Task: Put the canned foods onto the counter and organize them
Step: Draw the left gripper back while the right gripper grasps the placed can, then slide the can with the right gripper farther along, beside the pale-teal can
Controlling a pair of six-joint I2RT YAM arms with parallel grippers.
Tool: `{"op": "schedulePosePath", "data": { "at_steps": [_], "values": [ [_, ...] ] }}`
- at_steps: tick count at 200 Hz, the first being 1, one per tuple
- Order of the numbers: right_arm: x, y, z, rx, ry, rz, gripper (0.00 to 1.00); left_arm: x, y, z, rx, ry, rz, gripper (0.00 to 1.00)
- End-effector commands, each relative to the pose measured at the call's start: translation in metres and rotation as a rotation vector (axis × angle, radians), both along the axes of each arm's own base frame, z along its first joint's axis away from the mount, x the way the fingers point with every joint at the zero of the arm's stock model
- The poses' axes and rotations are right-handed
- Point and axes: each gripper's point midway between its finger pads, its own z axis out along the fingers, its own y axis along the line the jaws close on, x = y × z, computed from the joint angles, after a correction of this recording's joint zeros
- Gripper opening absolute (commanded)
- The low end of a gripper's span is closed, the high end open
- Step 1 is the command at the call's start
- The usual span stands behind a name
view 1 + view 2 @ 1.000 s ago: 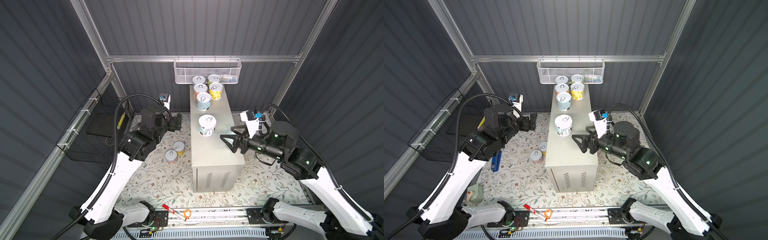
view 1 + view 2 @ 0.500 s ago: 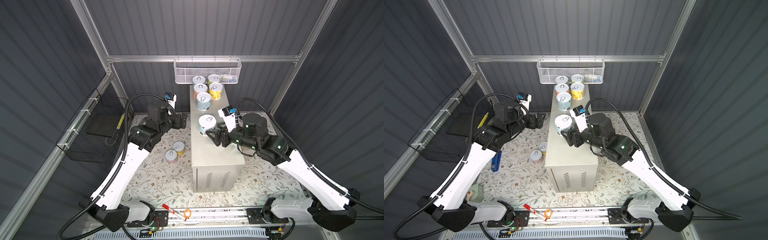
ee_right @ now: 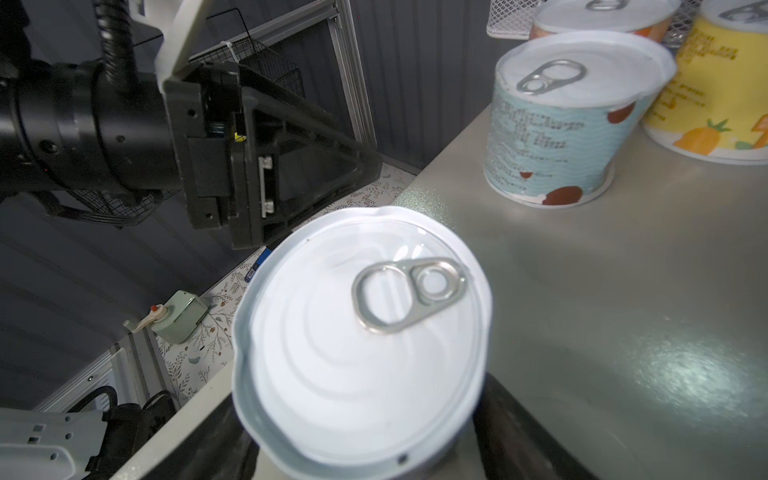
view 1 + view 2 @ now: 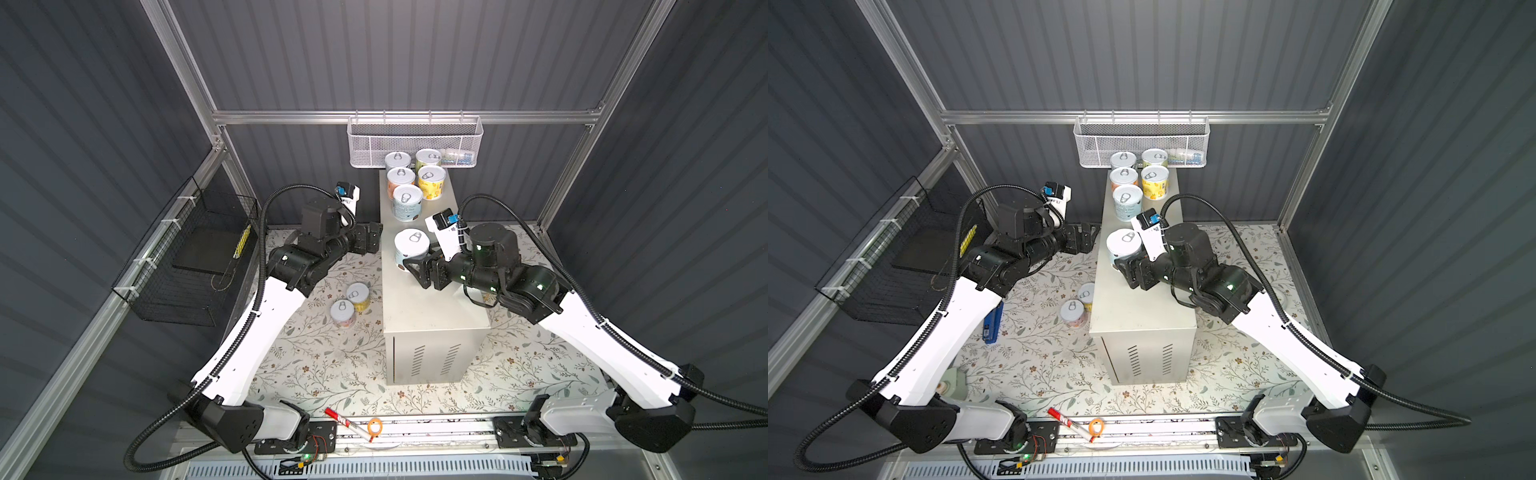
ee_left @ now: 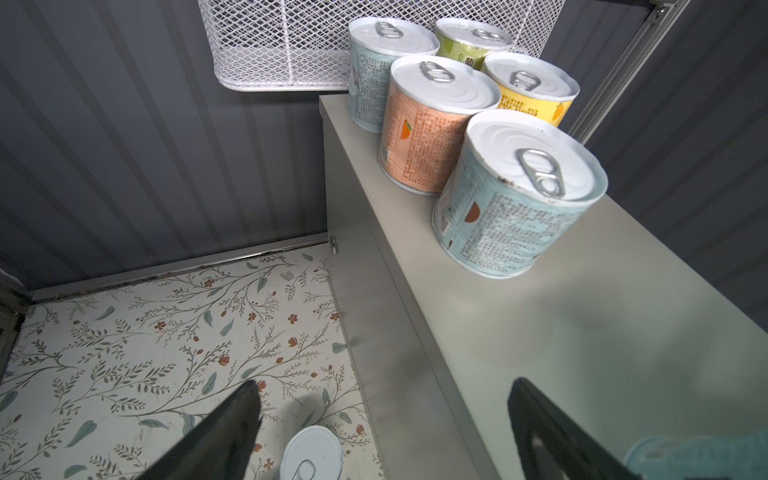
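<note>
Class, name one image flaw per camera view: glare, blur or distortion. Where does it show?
Right wrist view: the nearest can's lid is washed out and soft; glare patch on the counter. Left wrist view: wide-angle lens leans the cans; left gripper's fingers blur. Both top views: evenly lit, sharp.

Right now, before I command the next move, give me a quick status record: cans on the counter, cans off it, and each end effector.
on counter: six upright cans; five-can cluster at the far end, lone can nearer the middle
off counter: two cans on the floral surface, left of the counter
left end effector: open, empty, by the counter's left edge
right end effector: straddles the lone can; contact unclear
</note>
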Motion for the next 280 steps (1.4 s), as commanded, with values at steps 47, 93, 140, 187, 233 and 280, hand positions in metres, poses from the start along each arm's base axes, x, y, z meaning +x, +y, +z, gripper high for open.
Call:
{"op": "schedulePosePath", "data": {
  "at_steps": [47, 93, 140, 187, 233, 280],
  "values": [
    [0.015, 0.002, 0.014, 0.018, -0.058, -0.047, 0.82, 0.01, -0.013, -0.001, -0.039, 0.014, -0.043, 0.93],
    [0.021, -0.001, 0.012, 0.013, -0.056, -0.071, 0.75, 0.011, -0.014, -0.005, -0.034, 0.025, -0.047, 0.93],
    [0.033, -0.013, 0.01, 0.009, -0.054, -0.127, 0.71, 0.015, -0.019, -0.008, -0.037, 0.034, -0.061, 0.93],
    [0.051, -0.034, 0.003, -0.063, -0.078, -0.242, 0.7, 0.02, -0.02, -0.011, -0.027, 0.037, -0.063, 0.93],
    [0.075, -0.058, -0.007, -0.09, -0.063, -0.329, 0.69, 0.024, -0.02, -0.01, -0.025, 0.029, -0.06, 0.93],
    [0.098, -0.072, -0.008, -0.087, -0.061, -0.363, 0.68, 0.03, -0.018, -0.011, -0.023, 0.028, -0.053, 0.93]
  ]
}}
